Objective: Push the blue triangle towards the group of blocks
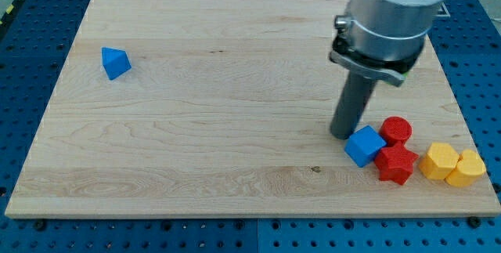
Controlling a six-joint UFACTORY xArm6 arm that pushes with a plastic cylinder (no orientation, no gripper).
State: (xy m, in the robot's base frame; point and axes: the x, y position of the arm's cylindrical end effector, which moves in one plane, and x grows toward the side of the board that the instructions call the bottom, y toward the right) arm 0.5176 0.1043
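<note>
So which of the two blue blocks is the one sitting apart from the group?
The blue triangle at the view's upper left, alone. The blue cube touches the red blocks, right beside my tip.

Readable text: none anywhere in the view.
Desk (196, 128): bare pale wood grain, no print, label or number on it.
Blocks: plain coloured faces, no letters or digits.
Arm housing (391, 10): plain grey metal, no brand or marking legible.
Far left corner: a yellow-and-black hazard stripe (12, 6), a pattern only, with no words.
</note>
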